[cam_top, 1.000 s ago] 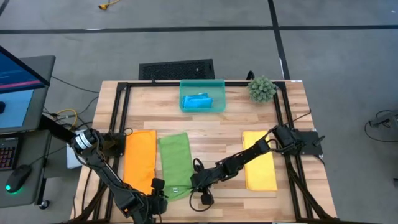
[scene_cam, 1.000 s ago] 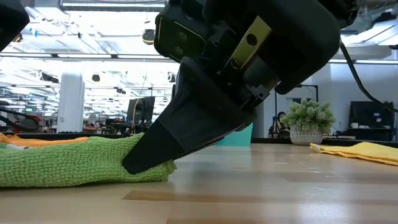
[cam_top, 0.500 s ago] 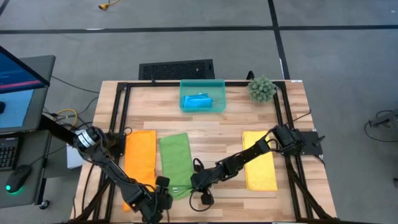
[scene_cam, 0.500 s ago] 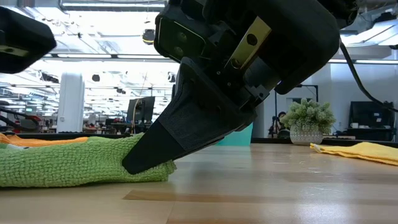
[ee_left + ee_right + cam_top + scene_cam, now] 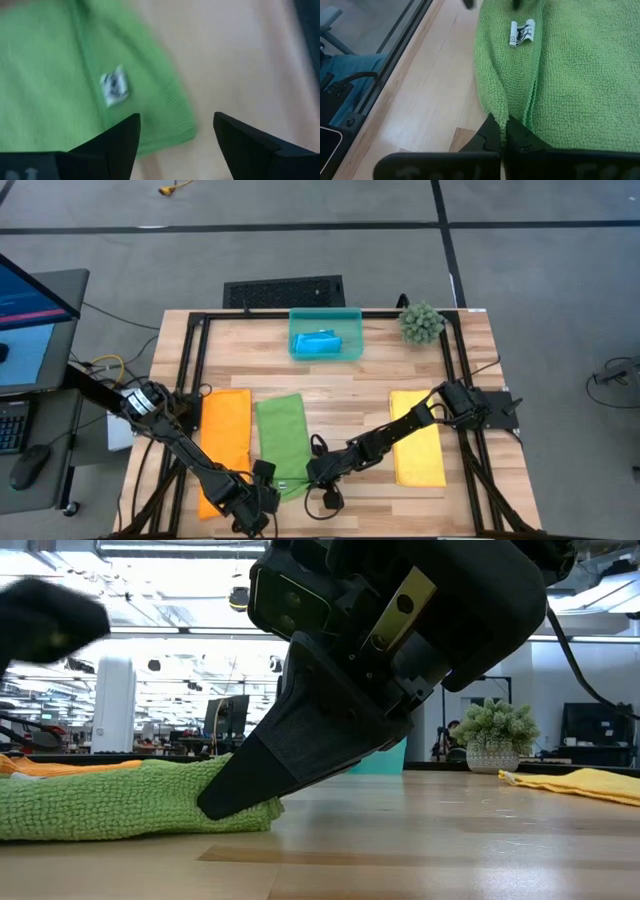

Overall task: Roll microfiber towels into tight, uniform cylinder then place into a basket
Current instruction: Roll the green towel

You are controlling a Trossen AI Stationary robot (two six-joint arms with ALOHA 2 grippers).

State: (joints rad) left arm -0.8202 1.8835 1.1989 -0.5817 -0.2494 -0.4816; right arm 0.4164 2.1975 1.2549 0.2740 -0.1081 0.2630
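The green towel (image 5: 280,442) lies flat on the table between the orange towel (image 5: 225,442) and the yellow towel (image 5: 417,438). My right gripper (image 5: 501,131) is shut on its near right corner. My left gripper (image 5: 176,134) hangs open over the green towel's near left corner (image 5: 175,125), beside the white tag (image 5: 114,86), and touches nothing. In the low view it is a dark blur (image 5: 50,620) above the towel. The teal basket (image 5: 350,315) stands at the far middle with a rolled blue towel (image 5: 320,342) inside. My right gripper pinches a raised fold of the green towel (image 5: 498,111) between its two shut fingers, at the near edge by the right corner. The fingers (image 5: 240,795) come slanting down from the table's right. The fold stands up as a ridge, and the remainder of the towel lies flat.
A spiky green plant ball (image 5: 421,323) sits at the far right corner. A black frame (image 5: 195,380) runs along the table's sides. Bare wood (image 5: 340,395) lies between the towels and the basket.
My left gripper has turned a little but barely moved, and still stands over the green towel's near left corner. My right gripper and the towels have kept still.
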